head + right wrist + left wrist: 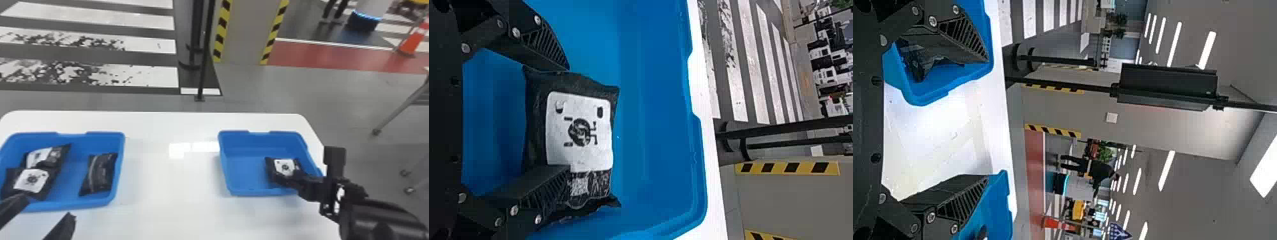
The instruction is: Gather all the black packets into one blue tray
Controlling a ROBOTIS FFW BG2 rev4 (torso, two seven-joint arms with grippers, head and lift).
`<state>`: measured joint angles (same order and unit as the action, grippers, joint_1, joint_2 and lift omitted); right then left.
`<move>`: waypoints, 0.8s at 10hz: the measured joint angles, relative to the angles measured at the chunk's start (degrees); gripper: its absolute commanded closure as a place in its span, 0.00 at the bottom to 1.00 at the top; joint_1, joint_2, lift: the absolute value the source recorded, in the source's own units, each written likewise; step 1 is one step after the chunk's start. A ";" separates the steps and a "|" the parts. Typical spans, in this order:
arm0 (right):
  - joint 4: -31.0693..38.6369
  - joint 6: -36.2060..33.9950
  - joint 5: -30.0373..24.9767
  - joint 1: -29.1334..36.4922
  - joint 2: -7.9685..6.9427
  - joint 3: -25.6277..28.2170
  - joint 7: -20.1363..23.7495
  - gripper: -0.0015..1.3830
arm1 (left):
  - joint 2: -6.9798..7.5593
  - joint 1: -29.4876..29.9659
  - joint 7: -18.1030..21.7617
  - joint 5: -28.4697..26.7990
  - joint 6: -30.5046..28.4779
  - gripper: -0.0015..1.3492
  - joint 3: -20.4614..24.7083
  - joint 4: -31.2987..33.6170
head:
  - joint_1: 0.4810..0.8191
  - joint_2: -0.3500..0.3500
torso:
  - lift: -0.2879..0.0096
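Note:
In the head view, the right gripper [286, 177] is at the right blue tray [244, 190], close over one black packet [283, 167] with a white label. The right wrist view has the right gripper [568, 118] open; its one fingertip is at an edge of the packet [579, 131], the other overlaps its label. Over the near edge of the left blue tray [119, 159], the left gripper [48, 206] stands open. That tray holds a packet lying apart [99, 174] and two overlapping packets [32, 180] [48, 157]. The left wrist view shows the left gripper [988, 119] with nothing between its fingers.
Both trays stand on a white table [169, 178], with a wide stretch of tabletop between them. Beyond its far edge are a black pole [204, 54] and a pillar [247, 32] with yellow-black striped edges.

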<state>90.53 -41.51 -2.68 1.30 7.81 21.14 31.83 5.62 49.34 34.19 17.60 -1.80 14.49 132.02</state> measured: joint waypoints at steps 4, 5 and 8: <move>-3.08 -0.70 -1.58 -2.06 0.78 -0.06 -0.01 0.93 | 0.23 -0.38 0.04 0.00 -0.43 0.17 -0.59 -0.39 | 0.63 0.16 | 0.60; -2.93 -0.76 -2.21 -2.25 0.85 -0.13 -0.02 0.93 | 0.30 -0.41 0.08 0.00 -0.45 0.17 -0.72 -0.46 | 0.63 0.15 | 0.60; -2.35 -0.69 -1.87 -2.33 0.97 -0.42 -0.02 0.52 | 0.50 -0.55 0.09 0.10 -0.58 0.18 -0.99 -0.63 | 0.63 0.15 | 0.60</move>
<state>88.19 -42.19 -4.55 -1.03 8.79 20.72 31.81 6.12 48.79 34.28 17.70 -2.38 13.49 131.39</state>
